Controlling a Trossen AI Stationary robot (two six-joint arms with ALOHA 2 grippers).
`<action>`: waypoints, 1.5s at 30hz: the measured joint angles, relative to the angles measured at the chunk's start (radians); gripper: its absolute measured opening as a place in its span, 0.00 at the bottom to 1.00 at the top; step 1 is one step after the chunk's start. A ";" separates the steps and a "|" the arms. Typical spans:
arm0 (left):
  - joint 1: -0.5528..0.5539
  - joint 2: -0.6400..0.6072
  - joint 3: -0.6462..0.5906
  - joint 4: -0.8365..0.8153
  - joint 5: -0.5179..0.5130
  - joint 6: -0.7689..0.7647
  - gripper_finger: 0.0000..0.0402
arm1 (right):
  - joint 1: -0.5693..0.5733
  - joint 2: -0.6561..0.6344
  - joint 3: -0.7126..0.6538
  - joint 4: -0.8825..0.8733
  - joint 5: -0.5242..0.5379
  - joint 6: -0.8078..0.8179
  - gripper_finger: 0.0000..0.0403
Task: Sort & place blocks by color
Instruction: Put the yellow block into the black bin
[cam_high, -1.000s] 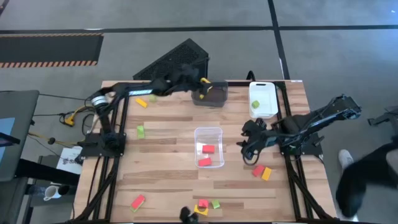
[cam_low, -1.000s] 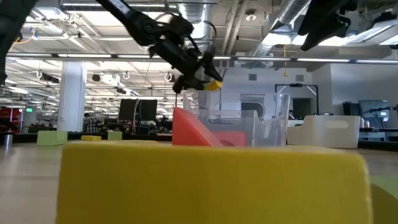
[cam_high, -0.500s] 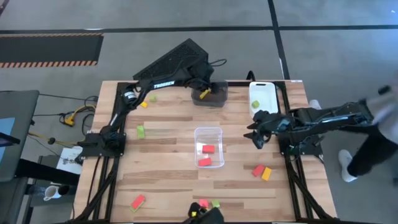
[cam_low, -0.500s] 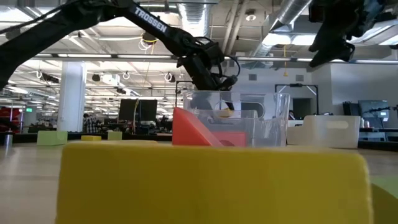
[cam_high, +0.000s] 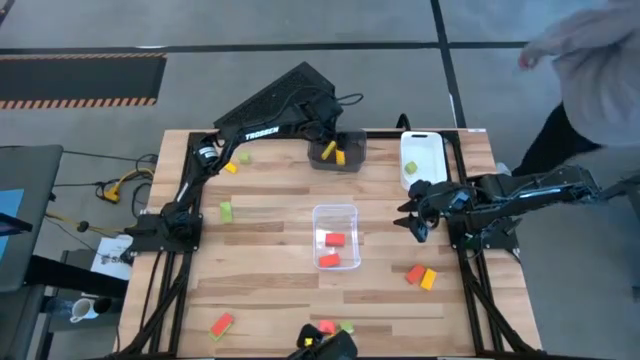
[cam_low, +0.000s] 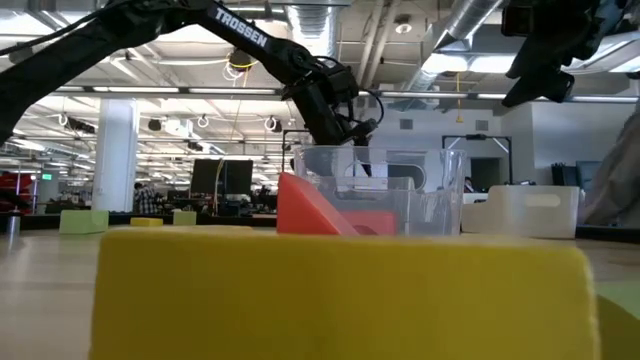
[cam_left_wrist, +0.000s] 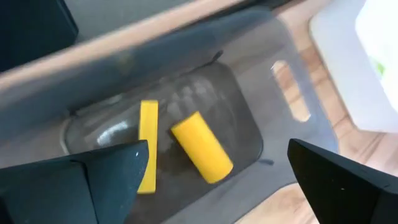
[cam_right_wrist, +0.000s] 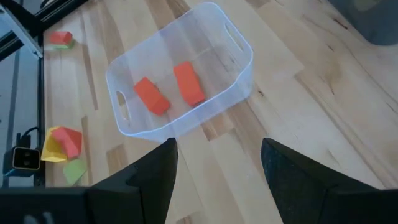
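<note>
My left gripper (cam_left_wrist: 217, 149) hangs open over the dark bin (cam_high: 352, 143) at the table's far edge, touching nothing. Two yellow blocks (cam_left_wrist: 202, 146) lie on the bin's floor below it. My right gripper (cam_right_wrist: 216, 149) hovers open and empty right of the clear bin (cam_high: 335, 211), which holds two red blocks (cam_right_wrist: 186, 83). A green block (cam_high: 411, 168) lies in the white bin (cam_high: 424, 150). Loose blocks rest on the table: yellow (cam_high: 231, 167), green (cam_high: 226, 211), red and yellow (cam_high: 421, 275), red (cam_high: 221, 324), and a cluster (cam_high: 333, 328) at the near edge.
A person (cam_high: 590, 50) stands beyond the table's far right corner. A dark slatted panel (cam_high: 275, 95) lies past the far edge. In the low view a big yellow block (cam_low: 340, 290) fills the foreground. Bare wood lies between the clear bin and the left-side blocks.
My left gripper, shut on a yellow block a second ago, has moved over the dark bin, tipped down and opened; the block has dropped in beside the other yellow one. My right gripper has drifted toward the far right. The person has moved toward the far corner.
</note>
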 joint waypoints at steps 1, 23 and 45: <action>0.002 -0.009 0.000 -0.002 0.000 0.014 0.91 | 0.000 0.000 0.000 0.003 0.000 0.009 0.63; -0.063 -0.444 -0.118 -0.319 -0.200 0.424 0.91 | 0.014 0.023 -0.028 0.303 0.106 0.091 0.63; -0.358 -1.211 -1.178 0.426 -0.165 0.063 0.91 | 0.002 0.144 -0.090 0.481 0.056 0.120 0.63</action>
